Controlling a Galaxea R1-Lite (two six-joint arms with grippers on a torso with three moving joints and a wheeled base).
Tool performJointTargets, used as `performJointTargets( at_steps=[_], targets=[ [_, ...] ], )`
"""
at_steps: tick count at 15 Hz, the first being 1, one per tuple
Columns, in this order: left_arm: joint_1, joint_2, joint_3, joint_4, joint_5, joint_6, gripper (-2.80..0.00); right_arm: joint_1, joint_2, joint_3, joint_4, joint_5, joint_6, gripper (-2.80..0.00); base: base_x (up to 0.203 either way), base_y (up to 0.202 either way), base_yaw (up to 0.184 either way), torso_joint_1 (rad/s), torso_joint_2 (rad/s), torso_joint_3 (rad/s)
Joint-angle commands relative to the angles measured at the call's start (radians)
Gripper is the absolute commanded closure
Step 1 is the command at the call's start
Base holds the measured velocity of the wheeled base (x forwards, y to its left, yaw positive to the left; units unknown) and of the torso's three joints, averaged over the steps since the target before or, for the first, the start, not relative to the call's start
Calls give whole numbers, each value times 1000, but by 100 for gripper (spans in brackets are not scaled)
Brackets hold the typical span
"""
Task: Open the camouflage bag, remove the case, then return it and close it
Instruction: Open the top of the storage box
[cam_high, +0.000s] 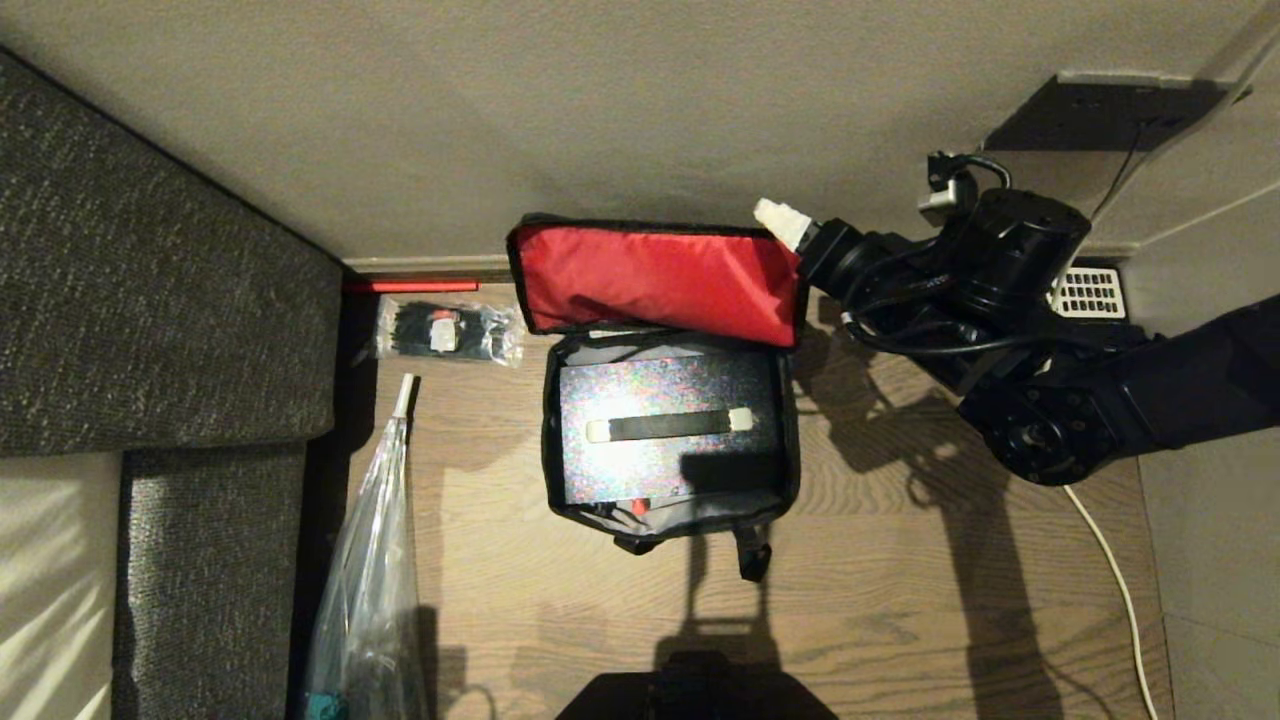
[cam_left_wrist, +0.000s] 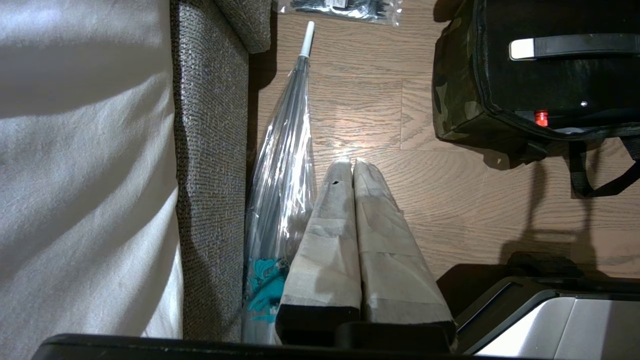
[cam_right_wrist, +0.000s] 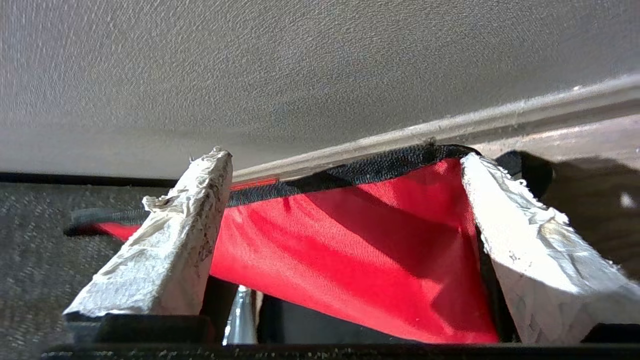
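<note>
The camouflage bag (cam_high: 670, 520) stands open on the wooden floor against the wall. Its red-lined lid (cam_high: 655, 280) is flipped back and leans on the wall. Inside lies the black case (cam_high: 665, 430), its top shiny and holographic, with a black handle strap and a small red spot (cam_left_wrist: 541, 117). My right gripper (cam_high: 790, 235) is at the lid's right end. In the right wrist view this gripper (cam_right_wrist: 344, 157) is open, its fingers spread wide on either side of the red lining (cam_right_wrist: 360, 270). My left gripper (cam_left_wrist: 352, 162) is shut and empty, parked well above the floor, nearer to me than the bag (cam_left_wrist: 452, 100).
A grey sofa (cam_high: 150, 300) fills the left side. A clear folded umbrella (cam_high: 375, 560) lies along it, and a packet of black ties (cam_high: 445, 330) sits near the wall. A white cable (cam_high: 1110, 570) runs over the floor at right, below a phone's white keypad (cam_high: 1090, 292).
</note>
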Motion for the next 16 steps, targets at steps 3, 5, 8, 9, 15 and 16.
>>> performJointTargets(
  at_steps=[3, 5, 8, 9, 15, 16],
  targets=[
    [1, -2, 2, 0, 0, 0, 0, 1, 13, 27, -8, 0, -8, -280, 0, 0, 0, 0, 0, 0],
    [1, 0, 3, 0, 0, 1, 0, 7, 13, 97, 43, 5, -4, -280, 0, 0, 0, 0, 0, 0],
    [1, -2, 3, 0, 0, -1, 0, 18, 18, 103, 96, 0, 3, -280, 0, 0, 0, 0, 0, 0],
    [1, -2, 2, 0, 0, -1, 0, 18, 21, 107, 96, -1, 1, -280, 0, 0, 0, 0, 0, 0],
    [1, -2, 2, 0, 0, 0, 0, 18, 36, 138, 157, 2, -3, -280, 0, 0, 0, 0, 0, 0],
    [1, -2, 2, 0, 0, 1, 0, 18, 42, 158, 155, 6, -12, -280, 0, 0, 0, 0, 0, 0]
  ],
)
